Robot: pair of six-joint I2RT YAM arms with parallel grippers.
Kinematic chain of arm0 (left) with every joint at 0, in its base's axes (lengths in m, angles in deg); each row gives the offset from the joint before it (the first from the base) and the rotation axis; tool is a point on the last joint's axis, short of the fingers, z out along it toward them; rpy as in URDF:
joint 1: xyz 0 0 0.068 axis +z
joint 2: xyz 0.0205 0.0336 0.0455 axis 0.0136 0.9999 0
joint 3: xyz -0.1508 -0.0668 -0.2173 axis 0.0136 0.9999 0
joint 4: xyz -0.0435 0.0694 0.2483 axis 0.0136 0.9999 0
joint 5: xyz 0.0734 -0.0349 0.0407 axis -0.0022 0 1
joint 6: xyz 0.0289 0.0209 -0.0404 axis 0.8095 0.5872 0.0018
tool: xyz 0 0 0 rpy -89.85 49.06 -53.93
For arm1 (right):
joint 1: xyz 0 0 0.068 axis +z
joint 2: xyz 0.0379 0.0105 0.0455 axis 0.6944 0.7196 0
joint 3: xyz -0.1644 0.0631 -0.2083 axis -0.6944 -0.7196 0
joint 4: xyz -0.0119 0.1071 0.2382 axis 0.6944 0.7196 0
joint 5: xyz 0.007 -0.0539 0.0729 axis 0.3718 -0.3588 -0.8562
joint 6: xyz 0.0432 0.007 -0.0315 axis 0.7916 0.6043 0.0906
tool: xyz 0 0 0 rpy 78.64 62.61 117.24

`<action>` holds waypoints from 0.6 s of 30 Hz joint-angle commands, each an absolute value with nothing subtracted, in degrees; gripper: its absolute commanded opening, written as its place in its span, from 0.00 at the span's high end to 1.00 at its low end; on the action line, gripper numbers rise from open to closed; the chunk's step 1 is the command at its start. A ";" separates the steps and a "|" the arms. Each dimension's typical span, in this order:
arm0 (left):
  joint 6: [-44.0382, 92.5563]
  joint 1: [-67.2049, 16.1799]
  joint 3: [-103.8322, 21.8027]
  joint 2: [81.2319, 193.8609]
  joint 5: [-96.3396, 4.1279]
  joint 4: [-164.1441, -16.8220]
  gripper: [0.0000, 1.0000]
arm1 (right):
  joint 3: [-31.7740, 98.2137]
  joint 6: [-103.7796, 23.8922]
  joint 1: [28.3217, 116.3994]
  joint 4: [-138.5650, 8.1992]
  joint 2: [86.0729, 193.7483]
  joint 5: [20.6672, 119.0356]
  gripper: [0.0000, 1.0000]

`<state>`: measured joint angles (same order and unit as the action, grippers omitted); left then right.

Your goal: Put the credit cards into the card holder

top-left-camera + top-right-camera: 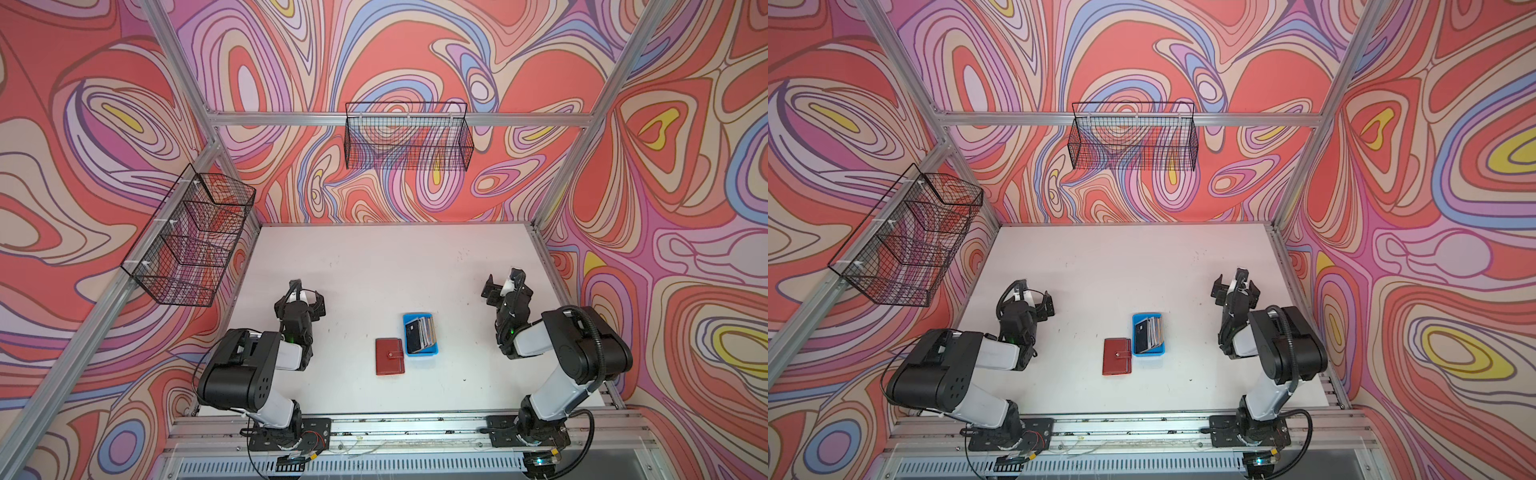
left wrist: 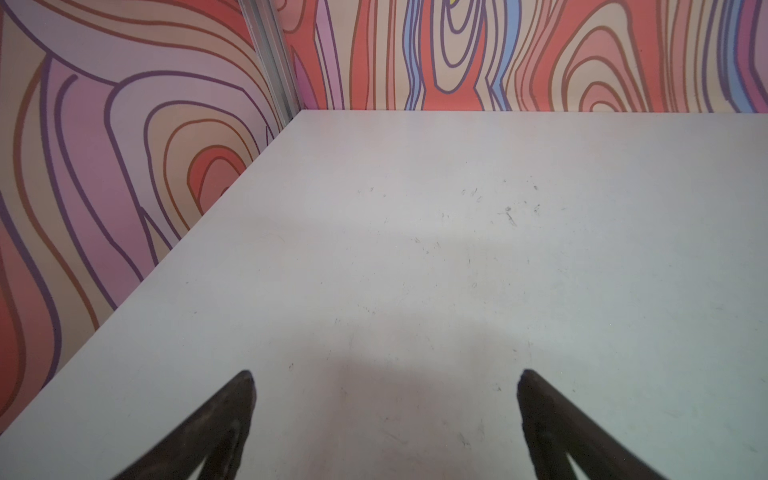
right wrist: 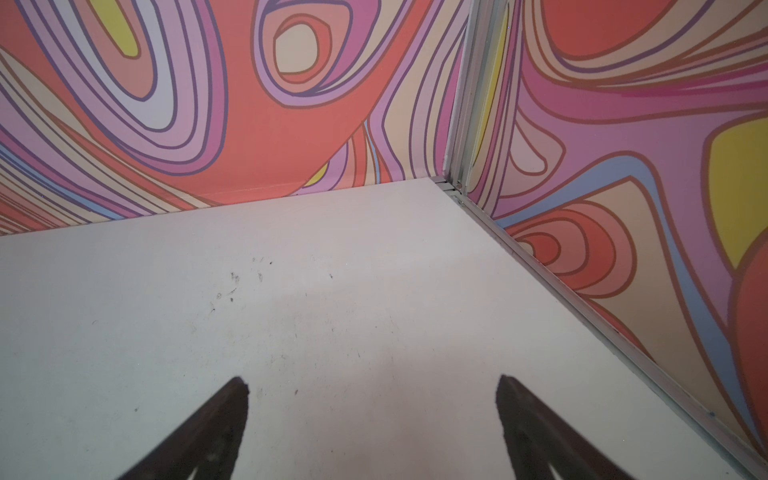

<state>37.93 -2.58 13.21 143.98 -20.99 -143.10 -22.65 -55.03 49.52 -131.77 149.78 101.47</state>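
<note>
— Where are the cards (image 1: pixel 420 336)?
— Stacked on edge in the blue tray (image 1: pixel 420 353), mid-surface (image 1: pixel 374 266). The holder (image 1: pixel 390 356) lies shut just beside the tray, on its left.
— And the fingers?
— Left fingers (image 2: pixel 232 411) are spread wide over bare surface. Right fingers (image 3: pixel 224 419) are spread too, both well apart from the tray.

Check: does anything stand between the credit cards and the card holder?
The card holder lies closed, tab across its cover, so its inside is shut off. The credit cards sit in the blue tray beside it; nothing lies between.
</note>
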 commanded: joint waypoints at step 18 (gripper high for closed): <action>37.61 -1.16 10.44 143.74 -24.23 -139.36 0.00 | -21.94 -55.25 49.39 -131.73 150.36 101.30 0.02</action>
